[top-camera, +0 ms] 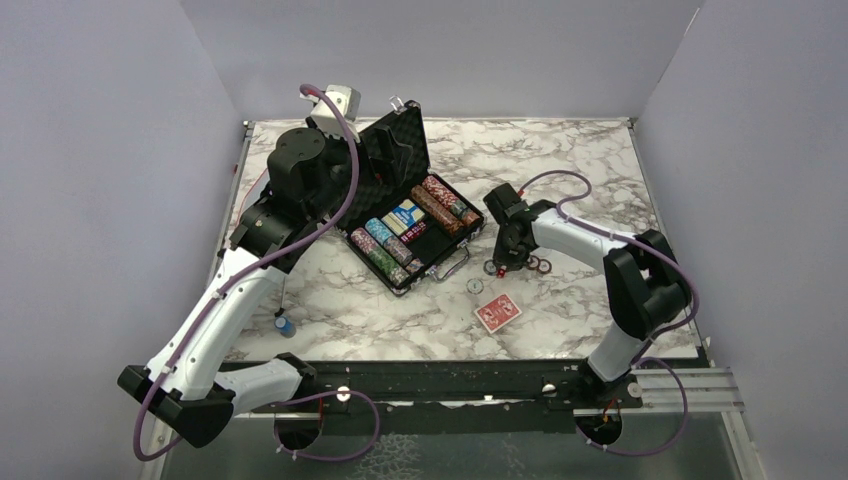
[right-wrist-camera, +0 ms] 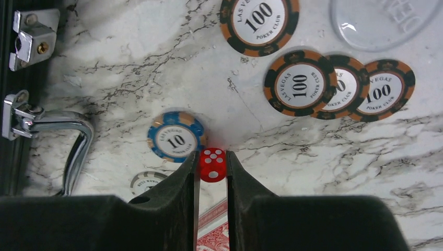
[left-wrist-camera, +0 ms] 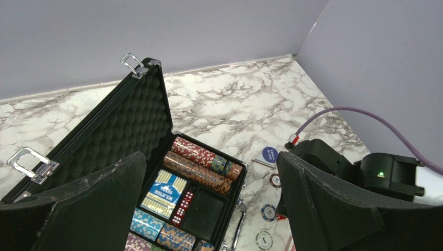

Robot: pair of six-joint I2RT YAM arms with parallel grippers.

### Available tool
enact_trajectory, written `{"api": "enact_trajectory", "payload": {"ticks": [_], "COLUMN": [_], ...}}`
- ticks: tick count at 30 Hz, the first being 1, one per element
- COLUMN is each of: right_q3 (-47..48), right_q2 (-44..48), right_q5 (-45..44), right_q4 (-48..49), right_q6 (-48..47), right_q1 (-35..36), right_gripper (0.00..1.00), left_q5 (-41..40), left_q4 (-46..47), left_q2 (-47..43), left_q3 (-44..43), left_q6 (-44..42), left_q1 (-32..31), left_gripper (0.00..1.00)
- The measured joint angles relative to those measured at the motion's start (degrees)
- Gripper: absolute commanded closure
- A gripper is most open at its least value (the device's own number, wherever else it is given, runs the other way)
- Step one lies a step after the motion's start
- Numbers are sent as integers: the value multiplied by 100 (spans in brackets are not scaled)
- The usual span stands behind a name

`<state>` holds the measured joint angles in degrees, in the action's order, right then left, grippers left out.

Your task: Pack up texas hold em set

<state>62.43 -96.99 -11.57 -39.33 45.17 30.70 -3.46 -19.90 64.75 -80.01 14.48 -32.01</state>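
The black briefcase (top-camera: 392,140) lies open at the back left of the table, its tray holding rows of poker chips (left-wrist-camera: 201,164), a blue card box (left-wrist-camera: 164,192) and red dice (left-wrist-camera: 183,204). My left gripper (left-wrist-camera: 211,162) hovers open above the tray with nothing in it. To the right of the case, my right gripper (right-wrist-camera: 212,159) is shut on a red die (right-wrist-camera: 212,166), close over the marble beside a blue 10 chip (right-wrist-camera: 176,137). Three orange 100 chips (right-wrist-camera: 299,82) overlap in a row, with another apart. Red-backed cards (top-camera: 497,312) lie in front.
The case's metal handle (right-wrist-camera: 78,141) sticks out to the left of the right gripper. A grey chip (right-wrist-camera: 146,182), a clear disc (right-wrist-camera: 384,21) and a blue small-blind disc (left-wrist-camera: 269,155) lie loose on the marble. A small blue-tipped tool (top-camera: 285,324) stands near the left arm.
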Motion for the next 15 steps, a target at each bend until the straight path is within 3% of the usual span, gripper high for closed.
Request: {"api": "enact_trajectory", "payload": {"ticks": [7, 15], "right_q3": [76, 127], "right_q2": [-254, -380], "right_q5": [284, 350], "right_q4": [66, -22], "right_q6": [-420, -667], "right_q1": [0, 0], "right_gripper": [76, 63], "left_q5": [0, 0], "left_q4": [0, 0], "left_q2": [28, 55], "left_q3": [0, 0], "left_q6": [0, 0], "left_q1": [0, 0], "left_gripper": [1, 1]}}
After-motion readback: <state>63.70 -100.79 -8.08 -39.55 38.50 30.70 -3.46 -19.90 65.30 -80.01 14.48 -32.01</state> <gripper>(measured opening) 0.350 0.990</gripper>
